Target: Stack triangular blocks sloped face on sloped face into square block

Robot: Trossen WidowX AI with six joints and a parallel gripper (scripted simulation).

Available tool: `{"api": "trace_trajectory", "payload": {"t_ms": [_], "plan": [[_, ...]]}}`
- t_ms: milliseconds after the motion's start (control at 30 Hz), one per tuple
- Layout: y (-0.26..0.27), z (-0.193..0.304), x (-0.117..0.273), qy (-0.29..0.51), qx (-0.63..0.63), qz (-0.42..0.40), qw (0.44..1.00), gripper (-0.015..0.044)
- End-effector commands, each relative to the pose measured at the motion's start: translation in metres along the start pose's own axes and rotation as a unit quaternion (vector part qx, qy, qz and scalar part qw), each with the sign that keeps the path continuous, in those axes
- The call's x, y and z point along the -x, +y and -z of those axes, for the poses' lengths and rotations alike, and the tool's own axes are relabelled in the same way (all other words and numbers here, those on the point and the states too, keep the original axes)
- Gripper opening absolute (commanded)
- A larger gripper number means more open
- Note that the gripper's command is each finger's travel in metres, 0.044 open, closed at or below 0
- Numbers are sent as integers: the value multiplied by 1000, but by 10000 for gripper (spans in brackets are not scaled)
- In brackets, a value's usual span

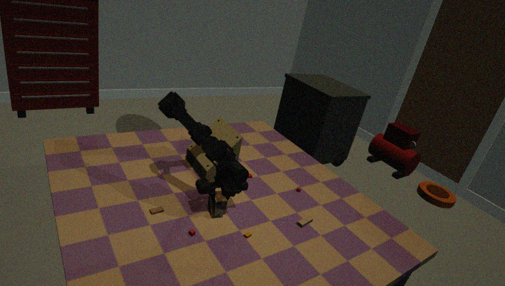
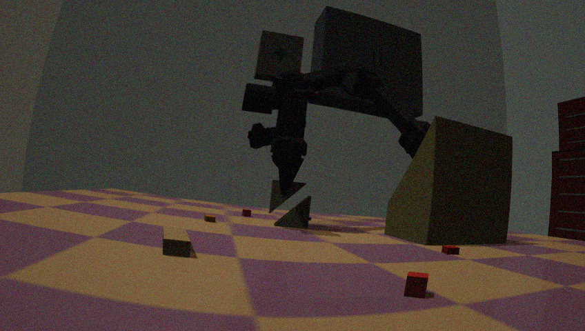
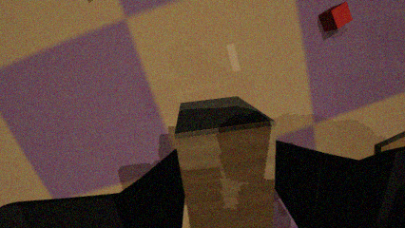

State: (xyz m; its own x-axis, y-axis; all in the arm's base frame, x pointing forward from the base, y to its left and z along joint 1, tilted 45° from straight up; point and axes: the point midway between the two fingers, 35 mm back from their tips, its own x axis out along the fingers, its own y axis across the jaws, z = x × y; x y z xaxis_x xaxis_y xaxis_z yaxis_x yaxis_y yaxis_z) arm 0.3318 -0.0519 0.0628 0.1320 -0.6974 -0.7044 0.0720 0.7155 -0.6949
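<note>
My gripper (image 1: 217, 202) (image 2: 285, 193) (image 3: 220, 149) points down and is shut on the upper triangular block (image 1: 220, 193) (image 2: 275, 196) (image 3: 225, 178), gripping its two ends. In the exterior view that block's top looks about level and its sloped face looks down and right. The lower triangular block (image 2: 296, 216) rests on the table with its slope facing up and left. A narrow gap shows between the two roughly parallel slopes; the held block is above and a little left. The lower block is largely hidden in the top view and cannot be made out in the wrist view.
A large wooden box-like body (image 1: 227, 135) (image 2: 470, 188) stands by the arm's base. Small red cubes (image 1: 192, 232) (image 2: 417, 285) (image 3: 337, 17), an orange piece (image 1: 247, 235) (image 2: 210, 218) and flat wooden pieces (image 1: 156, 210) (image 2: 176, 247) lie around the blocks on the checkered table (image 1: 142, 244).
</note>
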Motion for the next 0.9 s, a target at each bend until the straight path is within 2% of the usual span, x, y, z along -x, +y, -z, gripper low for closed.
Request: {"api": "trace_trajectory", "payload": {"t_ms": [0, 867], "plan": [[-1, -1, 0, -2, 3, 3, 1000, 0], [-2, 4, -11, -2, 3, 4, 1000, 0]]}}
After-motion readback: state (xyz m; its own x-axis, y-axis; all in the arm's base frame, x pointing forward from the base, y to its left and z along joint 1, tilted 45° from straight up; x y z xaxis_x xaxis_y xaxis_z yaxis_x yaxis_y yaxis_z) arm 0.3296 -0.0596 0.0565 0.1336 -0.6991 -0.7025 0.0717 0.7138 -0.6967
